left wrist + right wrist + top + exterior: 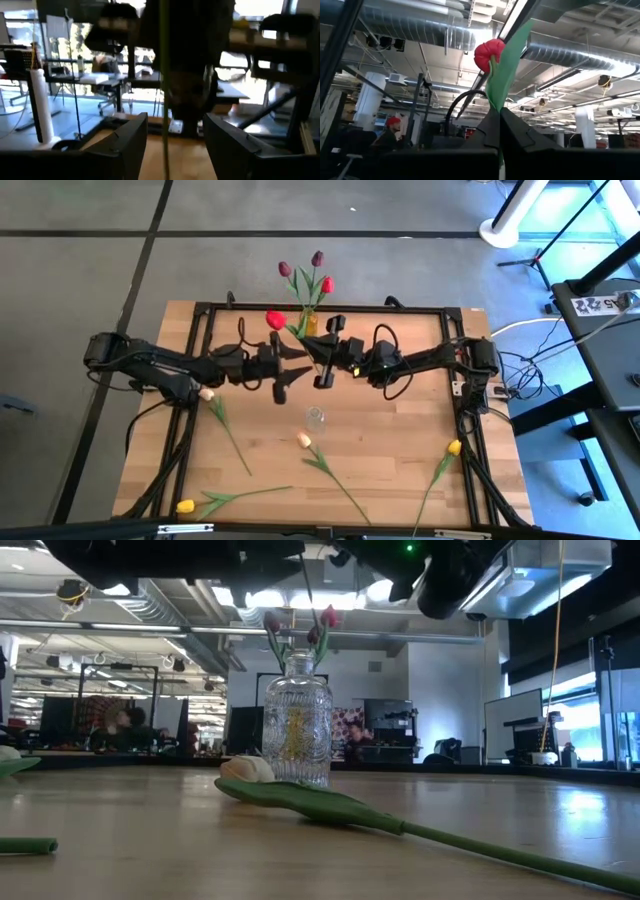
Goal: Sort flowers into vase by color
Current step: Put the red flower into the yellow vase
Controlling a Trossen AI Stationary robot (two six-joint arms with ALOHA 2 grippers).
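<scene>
Vase at table's far edge; jar centre; tulips nearer

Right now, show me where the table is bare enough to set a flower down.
Bare wood lies between the peach tulip and the right yellow tulip, and at the far left corner of the table. It is crowded mid-table: both grippers, left and right, the red tulip, the empty vase.
</scene>
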